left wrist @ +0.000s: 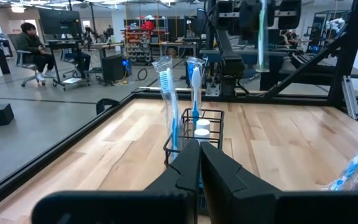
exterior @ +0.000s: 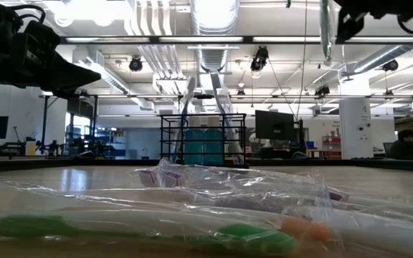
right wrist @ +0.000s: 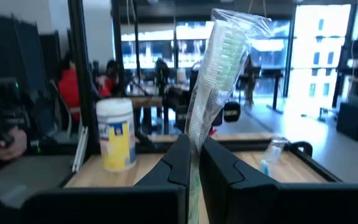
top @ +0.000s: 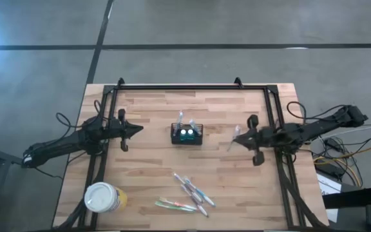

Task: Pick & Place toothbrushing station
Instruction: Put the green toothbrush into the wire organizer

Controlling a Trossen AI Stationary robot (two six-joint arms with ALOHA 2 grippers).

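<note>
Nearest the front edge of the wooden table (top: pixel 153 116), several plastic-wrapped toothbrushes (top: pixel 190 192) lie loose and flat; in the low view they fill the foreground as a crinkled heap of clear wrap with green and orange parts showing through. To the robot's left of them, near the front corner, stands a white canister with a yellow label and a round white lid.

Farther back, at mid-table, sits the toothbrushing station (top: pixel 187 135), a small black wire-mesh caddy. It stands upright between the two arms and apart from both. Two wrapped toothbrushes (left wrist: pixel 168 93) rise upright from it, heads up, and two small teal containers with white caps (top: pixel 186 134) sit in a compartment beside them.

The left gripper (top: pixel 138 128) hovers to the left of the caddy, pointing at it, with its fingers (left wrist: pixel 185 177) pressed together and nothing between them. The right gripper (top: pixel 236 140) hovers to the right of the caddy, raised above the table, its fingers (right wrist: pixel 180 158) clamped on a wrapped toothbrush with green bristles (right wrist: pixel 219 81), which stands roughly upright with its head above the fingers.

Beyond the table lies an open workshop: desks, monitors, shelving, and a seated person (left wrist: pixel 33 50) at a desk.
</note>
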